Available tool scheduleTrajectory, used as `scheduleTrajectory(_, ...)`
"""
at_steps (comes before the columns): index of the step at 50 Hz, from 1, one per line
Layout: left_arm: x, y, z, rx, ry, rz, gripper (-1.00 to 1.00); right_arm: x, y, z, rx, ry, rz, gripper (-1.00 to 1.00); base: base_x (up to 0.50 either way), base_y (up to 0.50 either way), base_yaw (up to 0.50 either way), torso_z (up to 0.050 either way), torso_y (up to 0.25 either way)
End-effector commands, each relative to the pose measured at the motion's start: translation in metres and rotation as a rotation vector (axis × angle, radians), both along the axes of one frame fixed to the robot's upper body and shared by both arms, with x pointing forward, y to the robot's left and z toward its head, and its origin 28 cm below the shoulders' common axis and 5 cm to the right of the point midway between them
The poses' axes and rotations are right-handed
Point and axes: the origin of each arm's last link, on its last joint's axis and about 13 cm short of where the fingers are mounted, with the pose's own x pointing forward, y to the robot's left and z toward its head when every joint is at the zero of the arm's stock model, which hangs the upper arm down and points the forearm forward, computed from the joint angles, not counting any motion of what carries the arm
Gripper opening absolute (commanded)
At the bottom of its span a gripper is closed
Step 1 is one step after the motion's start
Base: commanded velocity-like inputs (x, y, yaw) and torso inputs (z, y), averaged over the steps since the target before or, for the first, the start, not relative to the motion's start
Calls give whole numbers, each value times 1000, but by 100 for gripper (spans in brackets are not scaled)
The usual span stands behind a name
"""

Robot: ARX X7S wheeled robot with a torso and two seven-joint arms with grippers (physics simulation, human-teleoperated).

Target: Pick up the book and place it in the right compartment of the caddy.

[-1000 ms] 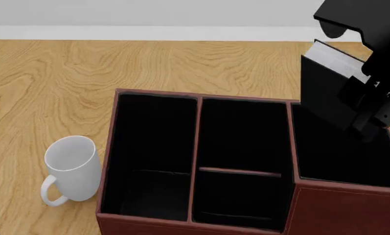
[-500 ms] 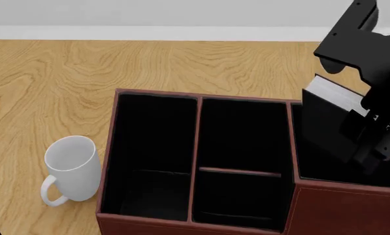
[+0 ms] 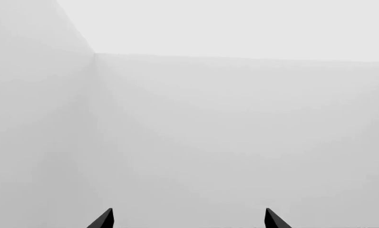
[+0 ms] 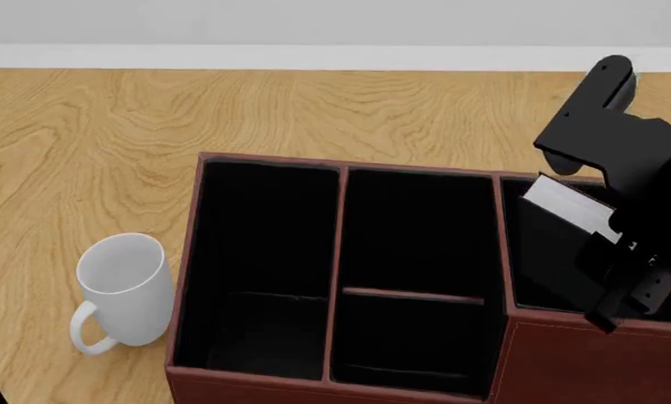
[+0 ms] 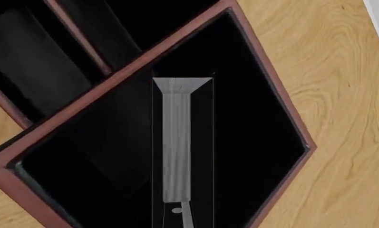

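The book (image 4: 566, 202) sits at the right of the head view, tilted, with most of its black cover sunk inside the right compartment (image 4: 549, 269) of the caddy (image 4: 335, 278); only its white page edge and top corner show above the rim. A second ago it hung well above that bay, and half a second ago it was only partly in, so it has come down steadily. The right gripper (image 4: 633, 278) has descended with it and stays clenched on the book, its black body now overlapping the compartment's rim. In the right wrist view the book (image 5: 176, 147) stands within the black-lined bay (image 5: 259, 123), apart from its walls. The left gripper (image 3: 188, 219) shows two separated fingertips against blank grey, released. The white mug (image 4: 122, 290) at lower left has not moved.
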Motion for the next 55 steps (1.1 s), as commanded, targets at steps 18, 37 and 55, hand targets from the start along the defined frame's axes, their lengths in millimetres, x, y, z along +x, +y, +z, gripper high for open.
scheduleTrajectory(18, 2, 0, -1, 7, 14, 9, 100, 21, -8, -20, -53, -60, -52, 100, 0, 0, 0, 0, 1)
scheduleTrajectory(37, 2, 0, -1, 0, 11, 7, 100, 17, -6, -14, -57, -67, -44, 100, 0, 0, 0, 0, 1)
scheduleTrajectory(55, 1, 1, 0, -8, -1, 7, 100, -5, -1, 18, -30, -156, 13, 100, 0, 0, 0, 0, 0)
